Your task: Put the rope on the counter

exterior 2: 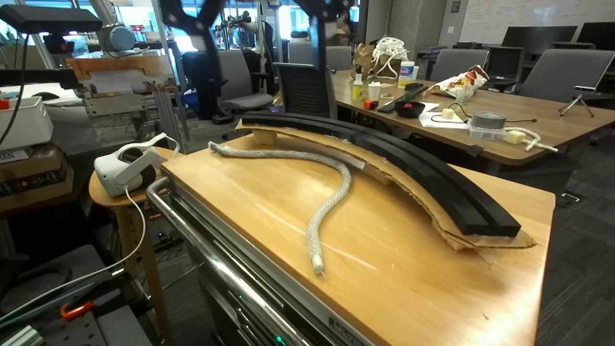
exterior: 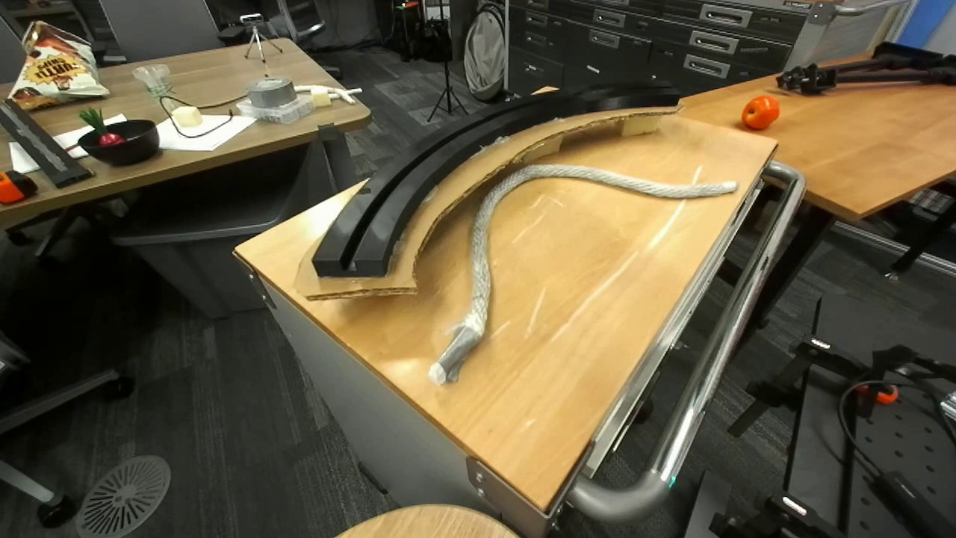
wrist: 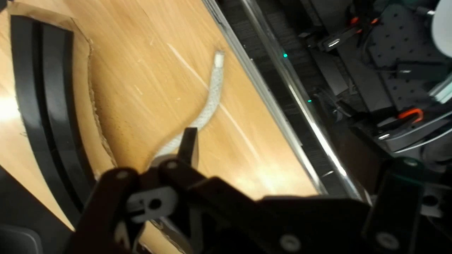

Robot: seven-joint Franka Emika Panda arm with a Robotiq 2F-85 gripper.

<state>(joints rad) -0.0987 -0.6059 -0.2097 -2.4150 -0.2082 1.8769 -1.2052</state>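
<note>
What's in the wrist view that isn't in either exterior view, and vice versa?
Only the wrist view: a white rounded shape at the right edge, too cropped to name.
Only the exterior views: the chip bag, black bowl and small tripod.
Shared by all: rope, counter, curved black channel, metal rail. Wrist and an exterior view share the gripper.

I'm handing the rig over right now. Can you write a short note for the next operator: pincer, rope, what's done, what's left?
Pincer: open, holding nothing, raised above the counter.
Rope: lying on the counter in loose bends, both ends on it, beside the black track with its cardboard base. Whether it touches the cardboard is hard to tell.
Done: the rope is on the counter, free of the pincer.
Left: probably just moving the pincer away; check first whether a particular layout is wanted.
</note>
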